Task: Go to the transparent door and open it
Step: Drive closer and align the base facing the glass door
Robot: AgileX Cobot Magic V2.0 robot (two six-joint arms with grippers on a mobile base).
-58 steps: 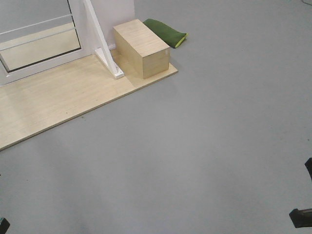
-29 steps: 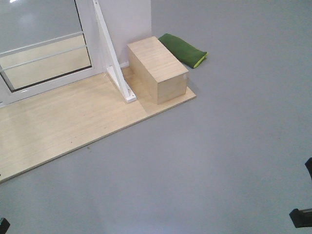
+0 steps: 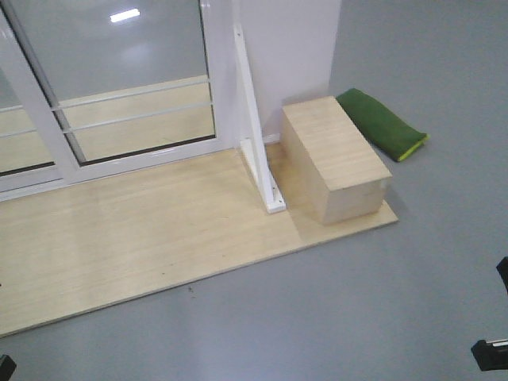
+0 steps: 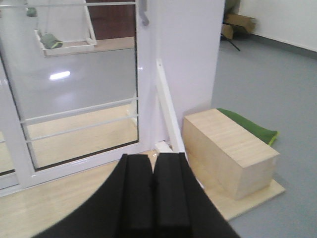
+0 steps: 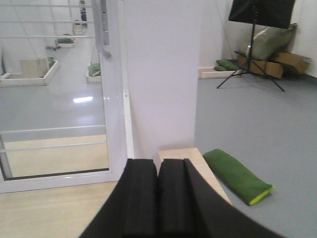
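Wooden platform [image 3: 143, 230] meets transparent door [image 3: 135, 87] — white-framed, barred.

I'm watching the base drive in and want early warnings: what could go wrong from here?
The wooden box and diagonal white brace stand just right of the transparent door; drifting right, the base could clip them. The wooden platform edge lies across the approach and might snag wheels. The left gripper and right gripper are shut, so neither could take the handle as is.
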